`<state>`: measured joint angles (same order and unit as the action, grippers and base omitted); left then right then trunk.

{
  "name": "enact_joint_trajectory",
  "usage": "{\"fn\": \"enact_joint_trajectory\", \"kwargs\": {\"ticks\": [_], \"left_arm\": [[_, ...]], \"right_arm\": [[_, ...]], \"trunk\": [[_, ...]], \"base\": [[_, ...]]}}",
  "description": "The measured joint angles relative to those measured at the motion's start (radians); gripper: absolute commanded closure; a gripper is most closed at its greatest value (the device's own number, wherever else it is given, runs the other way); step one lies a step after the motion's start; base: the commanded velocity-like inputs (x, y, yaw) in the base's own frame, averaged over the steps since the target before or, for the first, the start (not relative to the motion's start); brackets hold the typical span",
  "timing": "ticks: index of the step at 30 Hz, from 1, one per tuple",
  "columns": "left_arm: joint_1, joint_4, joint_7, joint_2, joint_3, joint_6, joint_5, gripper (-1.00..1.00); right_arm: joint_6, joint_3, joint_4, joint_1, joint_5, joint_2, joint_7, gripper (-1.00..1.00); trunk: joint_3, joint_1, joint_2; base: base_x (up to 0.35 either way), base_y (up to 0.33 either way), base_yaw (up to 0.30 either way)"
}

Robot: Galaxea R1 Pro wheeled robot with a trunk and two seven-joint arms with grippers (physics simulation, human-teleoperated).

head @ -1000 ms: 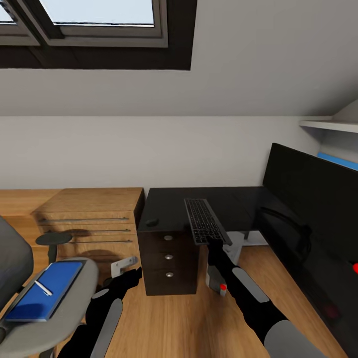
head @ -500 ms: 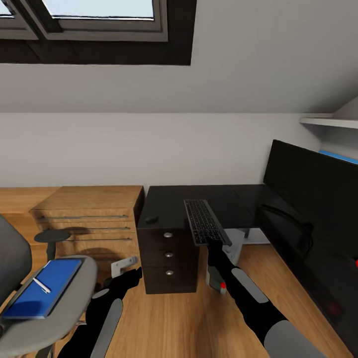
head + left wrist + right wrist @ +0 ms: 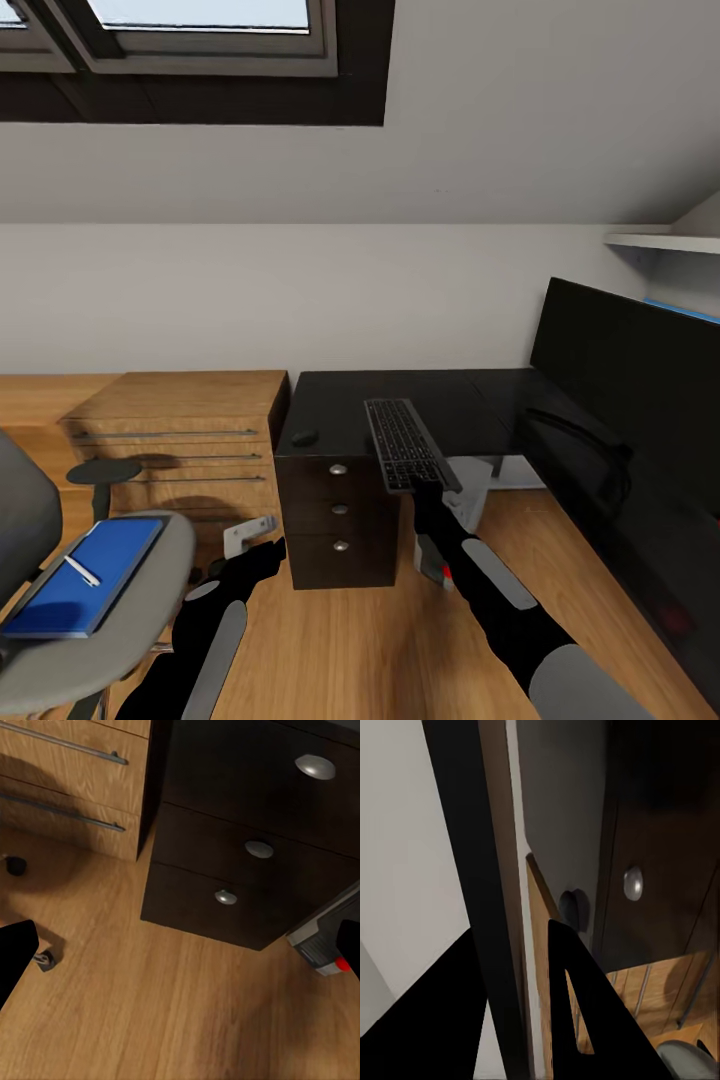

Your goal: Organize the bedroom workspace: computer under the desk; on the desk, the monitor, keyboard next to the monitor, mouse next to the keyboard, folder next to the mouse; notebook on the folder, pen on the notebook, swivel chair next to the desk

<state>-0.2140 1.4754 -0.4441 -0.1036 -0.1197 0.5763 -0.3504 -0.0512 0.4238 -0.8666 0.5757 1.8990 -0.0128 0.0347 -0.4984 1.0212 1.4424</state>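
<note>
A: While the right gripper (image 3: 418, 487) has its jaws clamped on the keyboard (image 3: 403, 443), which overhangs the table (image 3: 470, 400) front edge, what's done?

B: Monitor (image 3: 625, 400) at the right edge, mouse (image 3: 305, 437) at the left corner, computer (image 3: 452, 525) underneath.

A: Left?

B: Swivel chair (image 3: 90, 600), one folder (image 3: 85, 573), one pen (image 3: 82, 571) on it. Notebook unclear. Left gripper (image 3: 262, 553): can't tell.

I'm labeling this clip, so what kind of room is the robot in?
Probably a home office corner in an attic room: a black desk with monitor, a swivel chair, and a skylight in the sloped ceiling.
</note>
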Motion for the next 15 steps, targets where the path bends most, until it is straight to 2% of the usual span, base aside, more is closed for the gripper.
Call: {"fn": "enact_joint_trajectory", "kwargs": {"ticks": [2, 4, 10, 15], "left_arm": [[0.0, -0.002, 0.001, 0.002, 0.0, 0.0, 0.0, -1.0], [0.0, -0.002, 0.001, 0.003, 0.001, -0.001, 0.001, -1.0], [0.0, -0.002, 0.002, 0.004, 0.001, -0.001, 0.002, -1.0], [0.0, -0.002, -0.001, 0.004, 0.001, 0.0, 0.002, -1.0]], "right_arm": [[0.0, 0.031, -0.001, 0.0, -0.013, 0.0, 0.0, 1.0], [0.001, 0.038, 0.0, 0.0, -0.025, -0.001, 0.0, 1.0], [0.002, 0.04, 0.002, 0.0, -0.031, 0.0, 0.0, 1.0], [0.0, 0.042, 0.003, 0.0, -0.033, 0.0, 0.0, 1.0]], "trunk": [[0.0, 0.0, 0.0], [0.0, 0.0, 0.0], [0.0, -0.001, 0.0], [0.004, -0.001, 0.0]], "base": [[0.146, 0.0, 0.0], [0.242, 0.0, 0.0], [0.301, 0.0, 0.004], [0.309, 0.0, 0.108]]}}
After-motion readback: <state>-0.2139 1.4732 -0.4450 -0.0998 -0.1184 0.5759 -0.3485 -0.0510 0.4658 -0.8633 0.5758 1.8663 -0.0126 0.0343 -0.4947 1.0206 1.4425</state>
